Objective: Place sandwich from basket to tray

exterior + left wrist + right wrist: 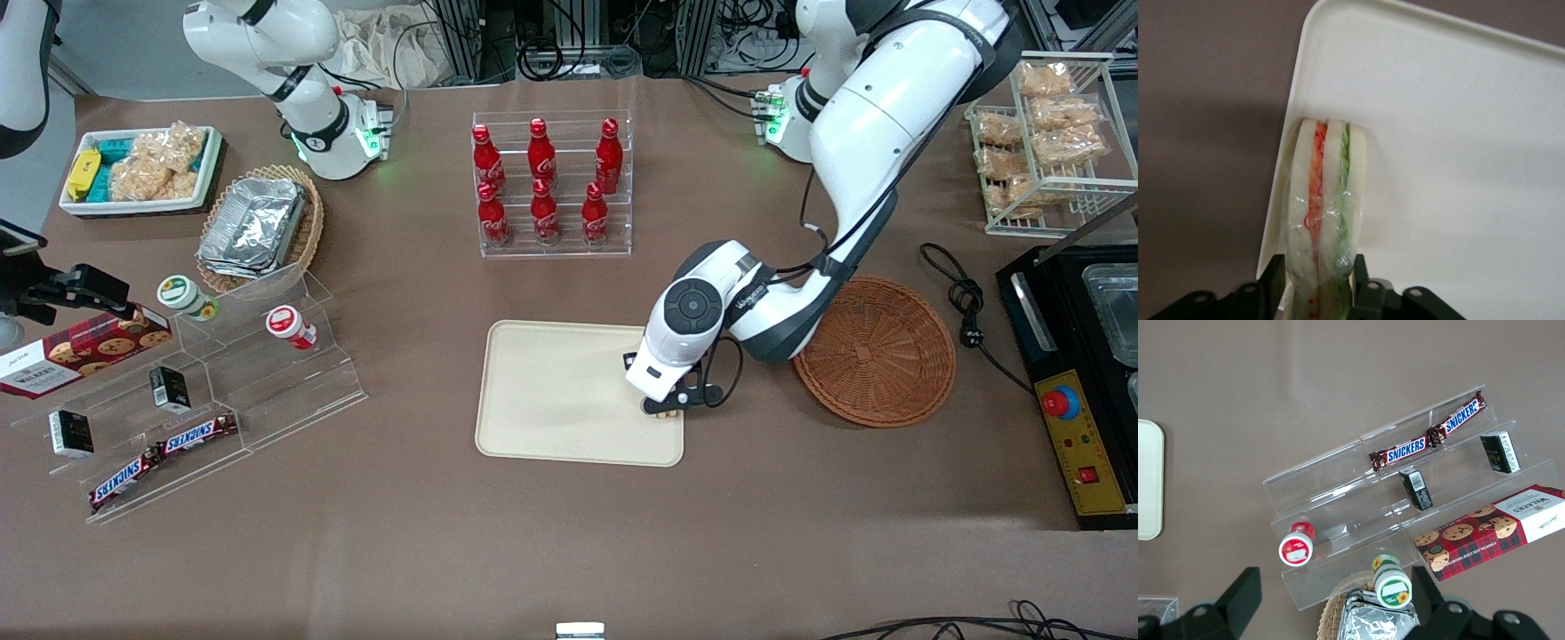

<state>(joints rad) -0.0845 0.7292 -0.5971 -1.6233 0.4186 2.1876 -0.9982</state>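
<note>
Brown cloth covers the whole table, cables piled up at its edge. The gripper is clamped on the wrapped sandwich, right over the cream tray by the rim nearest the wicker basket.

Robot lab, mock shop: cola bottles on rack, cables, controller box.

You're looking at a brown table carrying tray, basket, acrylic cola rack, stepped snack stand; gripper is hovering over tray's edge nr basket.
</note>
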